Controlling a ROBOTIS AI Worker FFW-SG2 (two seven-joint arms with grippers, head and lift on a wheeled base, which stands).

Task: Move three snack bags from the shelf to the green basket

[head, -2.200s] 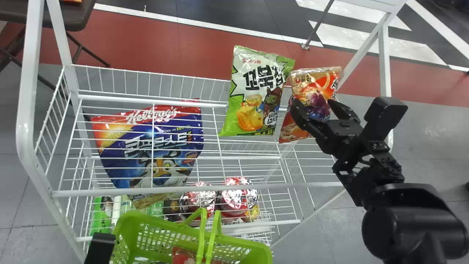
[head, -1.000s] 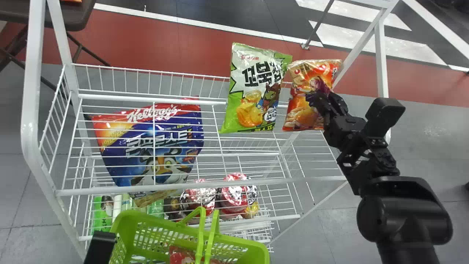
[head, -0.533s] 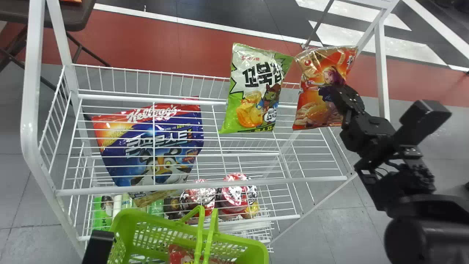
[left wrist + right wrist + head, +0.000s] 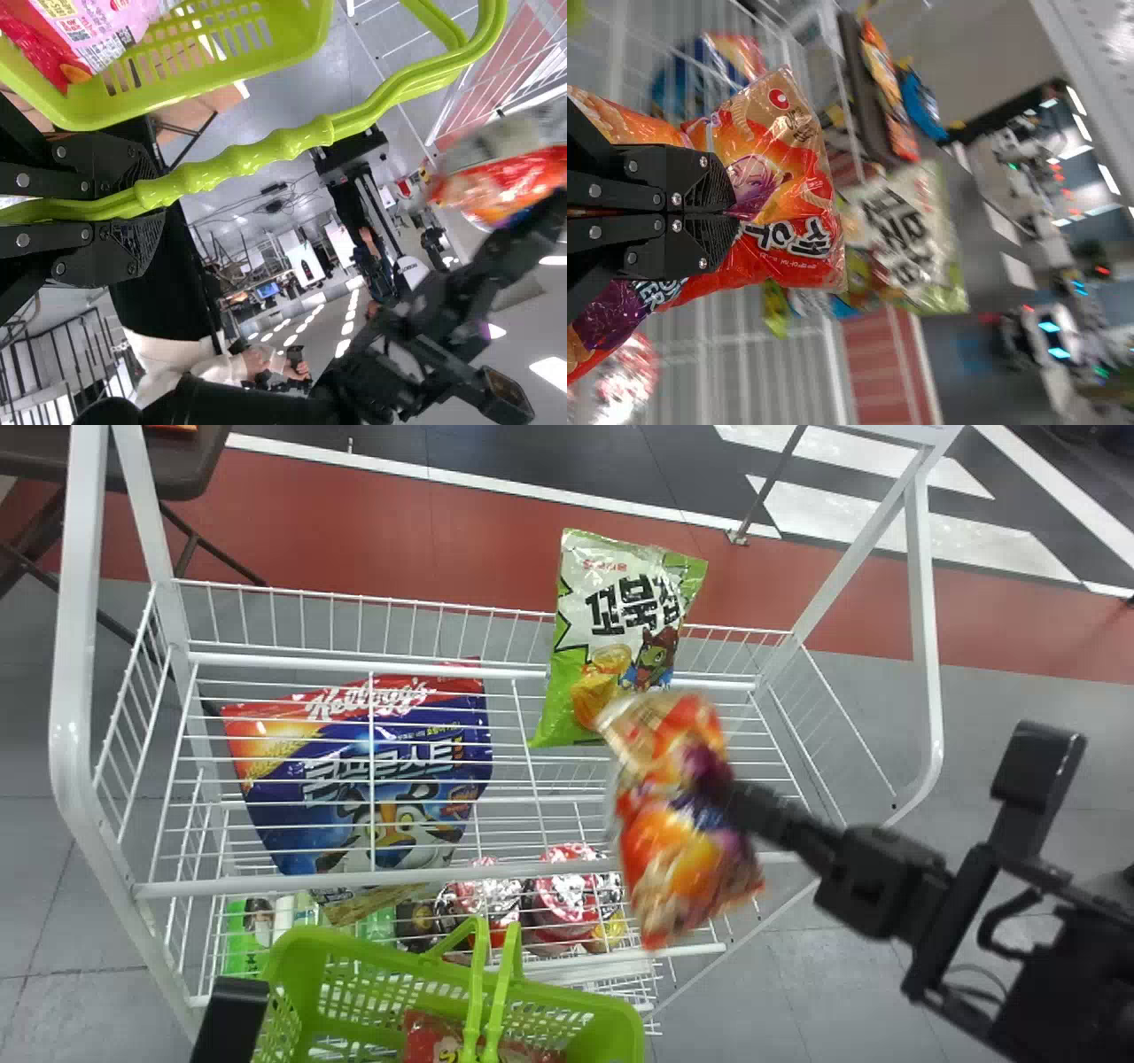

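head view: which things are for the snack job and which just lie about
Job:
- orange-red snack bag in right gripper
- green-and-white snack bag
- white wire shelf
- green plastic basket; red bag inside
- possibly the blue-and-red bag

Apparently lying about:
- round red-and-white packs
- brown table

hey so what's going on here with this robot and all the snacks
The robot's right claw grips an orange-red snack bag. Its left claw grips the handles of the green basket, where a red bag lies. A green-and-white snack bag and a big blue bag are on the wire shelf. The held bag isn't in the basket yet.
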